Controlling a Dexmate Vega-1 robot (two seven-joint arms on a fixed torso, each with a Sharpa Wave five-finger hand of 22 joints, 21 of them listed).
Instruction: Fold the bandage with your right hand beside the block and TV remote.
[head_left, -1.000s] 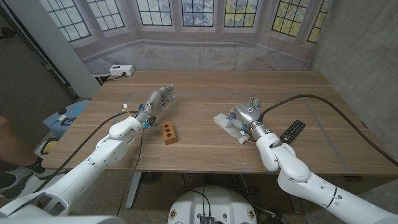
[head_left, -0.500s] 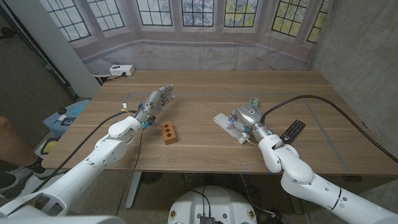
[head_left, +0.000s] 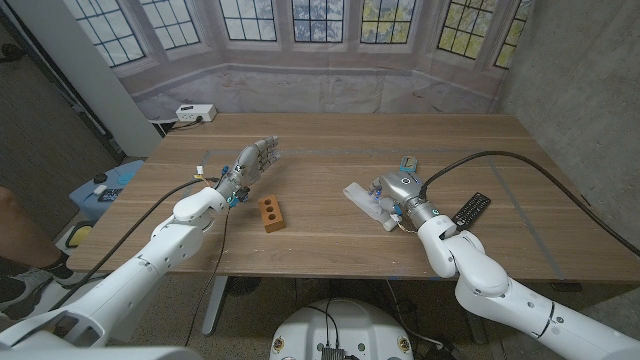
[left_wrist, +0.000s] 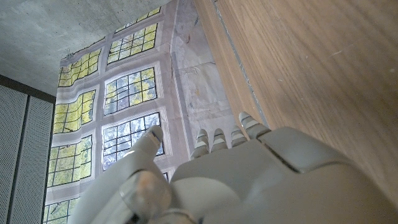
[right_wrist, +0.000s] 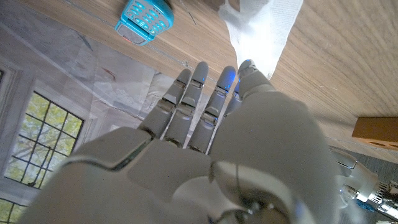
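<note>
Between the earlier head pictures and now, my right robot hand (head_left: 398, 187) has eased slightly toward the right over the bandage, while my left robot hand (head_left: 251, 160), the block and the remote have kept their places. From the wrist camera, my right fingers (right_wrist: 198, 93) are bent and close to the thumb, reaching along the white bandage (right_wrist: 261, 34); whether they are pressing or pinching the cloth I cannot tell, since the grip itself is hidden under the palm. The bandage (head_left: 366, 202) lies as a pale strip on the wooden worktop (head_left: 330, 140), partly under my right robot hand, between the orange-brown block (head_left: 271, 213) well off on one side and the black TV remote (head_left: 472, 210) near on the other. My left robot hand waits apart from all this, fingers spread and holding nothing, beyond the block. As I judge it, the fold is under way but not finished: the strip looks stretched out and not clearly doubled, so lifting one end over and pressing it down is what remains.
</note>
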